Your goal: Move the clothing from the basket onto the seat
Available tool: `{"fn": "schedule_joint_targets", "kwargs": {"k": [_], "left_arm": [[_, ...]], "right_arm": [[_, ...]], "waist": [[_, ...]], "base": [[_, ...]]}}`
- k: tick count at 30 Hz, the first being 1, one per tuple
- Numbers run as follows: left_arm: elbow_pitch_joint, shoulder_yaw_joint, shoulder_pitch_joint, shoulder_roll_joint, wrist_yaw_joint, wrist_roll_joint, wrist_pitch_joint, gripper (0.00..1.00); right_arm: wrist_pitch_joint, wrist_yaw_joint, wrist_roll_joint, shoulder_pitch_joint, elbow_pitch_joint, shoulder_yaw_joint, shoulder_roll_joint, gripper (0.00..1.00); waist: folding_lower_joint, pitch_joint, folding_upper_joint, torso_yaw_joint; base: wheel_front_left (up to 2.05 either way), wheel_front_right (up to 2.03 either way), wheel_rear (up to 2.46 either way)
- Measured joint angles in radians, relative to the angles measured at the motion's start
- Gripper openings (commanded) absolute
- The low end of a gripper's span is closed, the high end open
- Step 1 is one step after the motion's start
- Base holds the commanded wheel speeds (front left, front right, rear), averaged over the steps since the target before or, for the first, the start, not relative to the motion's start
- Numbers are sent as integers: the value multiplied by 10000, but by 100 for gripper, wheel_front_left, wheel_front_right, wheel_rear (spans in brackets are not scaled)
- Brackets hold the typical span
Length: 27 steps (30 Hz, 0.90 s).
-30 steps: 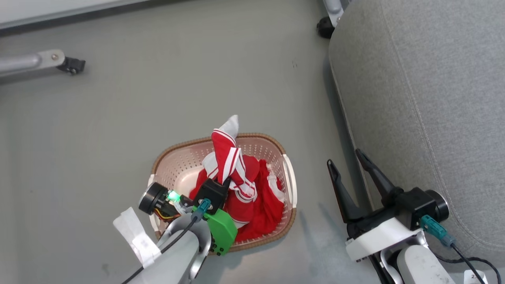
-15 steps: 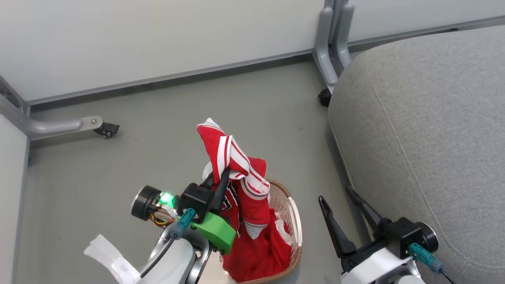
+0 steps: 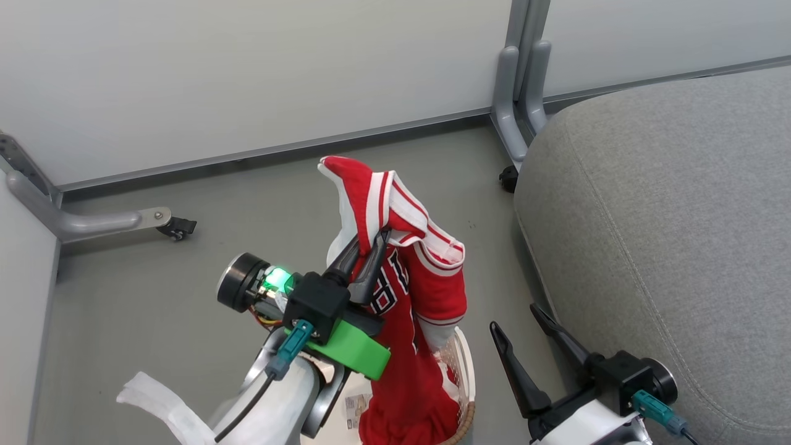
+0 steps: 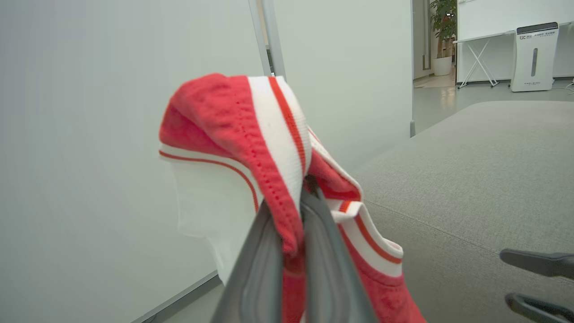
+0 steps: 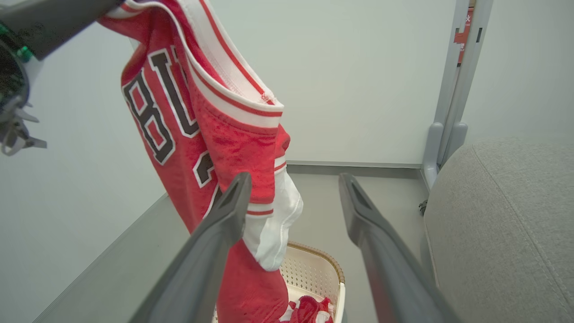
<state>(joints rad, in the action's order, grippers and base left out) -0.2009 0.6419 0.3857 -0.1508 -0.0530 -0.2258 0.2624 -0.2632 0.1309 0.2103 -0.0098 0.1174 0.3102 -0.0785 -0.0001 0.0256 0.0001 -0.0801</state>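
In the head view, the red jersey (image 3: 426, 290) is pinched tight in the closed fingers of the left gripper (image 3: 371, 238). It is held up over the basket (image 3: 466, 371), with its lower end hanging down to it. The right gripper (image 3: 514, 316) is seen with fingers spread wide and nothing in them, just beside the grey seat (image 3: 667, 235). In the left wrist view, a red and white fold is squeezed between the two fingers. In the right wrist view, red shorts (image 5: 309, 312) are seen in the basket.

red jersey (image 3: 426, 290): hanging over basket (image 5: 309, 273) | red shorts (image 5: 309, 313): in basket | seat (image 3: 667, 247): beside
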Motion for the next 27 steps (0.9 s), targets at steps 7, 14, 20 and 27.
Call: {"fn": "schedule_joint_targets", "kwargs": {"k": [7, 14, 20, 27], "left_arm": [[566, 265, 194, 94, 222, 42, -2, 0], [999, 694, 341, 242, 433, 75, -157, 0], [1275, 1058, 354, 382, 560, 82, -334, 0], [1394, 1413, 357, 470, 683, 63, -472, 0]], "right_arm": [[0, 0, 105, -179, 31, 157, -117, 100], [0, 0, 472, -482, 180, 621, -345, 100], [0, 0, 690, -707, 130, 959, -389, 100], [0, 0, 736, -790, 136, 1227, -443, 100]], "waist": [[0, 57, 0, 55], [0, 90, 0, 146], [0, 129, 0, 201], [0, 107, 0, 229]], "base": [[0, 0, 0], [0, 0, 0], [0, 0, 0], [0, 0, 0]]}}
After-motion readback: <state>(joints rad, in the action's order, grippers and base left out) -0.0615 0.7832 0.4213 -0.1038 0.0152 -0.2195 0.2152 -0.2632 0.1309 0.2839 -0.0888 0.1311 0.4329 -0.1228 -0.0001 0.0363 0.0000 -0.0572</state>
